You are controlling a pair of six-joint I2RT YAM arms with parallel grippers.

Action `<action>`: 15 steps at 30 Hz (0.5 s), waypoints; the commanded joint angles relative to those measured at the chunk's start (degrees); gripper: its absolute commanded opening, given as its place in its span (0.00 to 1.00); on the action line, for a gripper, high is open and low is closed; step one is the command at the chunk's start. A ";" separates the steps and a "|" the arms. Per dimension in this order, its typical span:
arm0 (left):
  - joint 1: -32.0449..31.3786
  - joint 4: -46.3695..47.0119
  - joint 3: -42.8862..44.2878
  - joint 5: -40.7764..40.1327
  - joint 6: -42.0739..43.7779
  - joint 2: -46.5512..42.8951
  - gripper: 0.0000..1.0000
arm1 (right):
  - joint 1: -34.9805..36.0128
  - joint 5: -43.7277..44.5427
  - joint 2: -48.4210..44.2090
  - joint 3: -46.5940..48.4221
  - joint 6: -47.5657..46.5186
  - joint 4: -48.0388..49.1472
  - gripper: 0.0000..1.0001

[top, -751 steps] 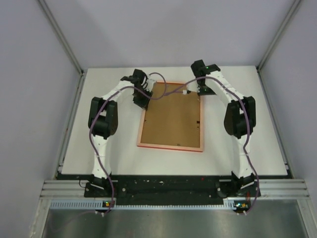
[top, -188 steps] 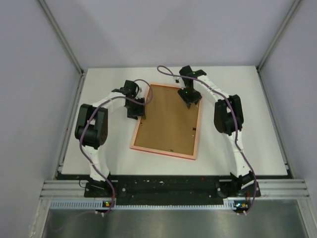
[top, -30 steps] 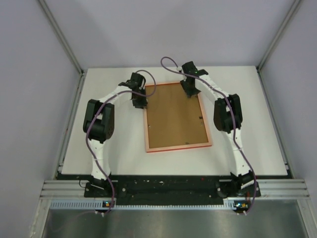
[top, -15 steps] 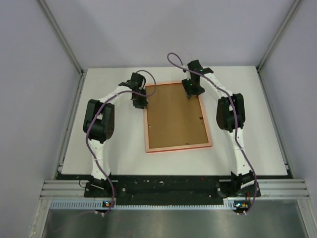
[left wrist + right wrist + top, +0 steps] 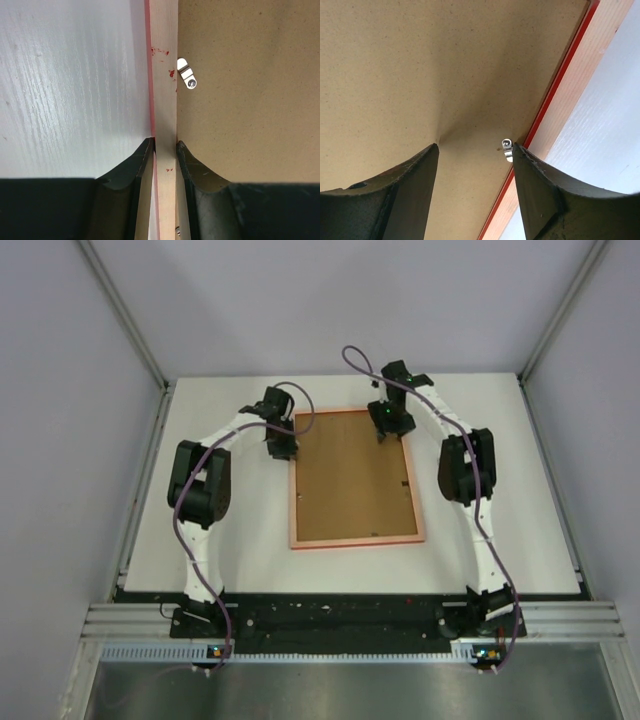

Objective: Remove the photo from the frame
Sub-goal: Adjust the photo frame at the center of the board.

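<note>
**Left pincer clamps the frame's rail, right pincer stands wide over the back**

The frame [image 5: 354,541] lies face down around the middle of the white counter [image 5: 520,500]. Its long sides run from the far edge toward the near edge. Its brown backing board [image 5: 352,480] looks upward inside the reddish rim. The photo I cannot see from this side.

The left pincer [image 5: 284,447] is at the left long side of the frame, close to the frame's far left corner. In the left wrist view this pincer [image 5: 165,146] is narrow and holds the pale wooden rail [image 5: 165,75]. One of its fingers [image 5: 134,167] presses on the outer side, where the counter begins. The other presses on the inner side, at the edge of the backing board. A small metal clip [image 5: 187,79] sits on the board just beside the rail, a little beyond the fingertips.

The right pincer [image 5: 390,423] is over the far end of the frame, near the frame's far right corner. In the right wrist view it [image 5: 475,147] stands wide, with only the brown board between its fingers [image 5: 410,185]. A second metal clip [image 5: 507,148] lies just beside the right fingertip, next to the red inner edge of the rim. The board shows a soft shadow [image 5: 443,136] near the left fingertip.
</note>
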 commanded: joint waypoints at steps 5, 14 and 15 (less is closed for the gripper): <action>-0.17 0.01 -0.34 1.17 -1.76 -3.19 0.22 | -2.70 -12.66 1.41 1.91 5.65 -4.32 0.61; -0.26 0.10 -0.34 1.52 -2.38 -3.37 0.22 | -5.43 -15.76 0.62 0.85 6.45 -3.61 0.61; -0.26 0.01 -0.34 1.52 -2.38 -3.37 0.22 | -5.17 -14.18 0.27 1.12 6.10 -3.53 0.61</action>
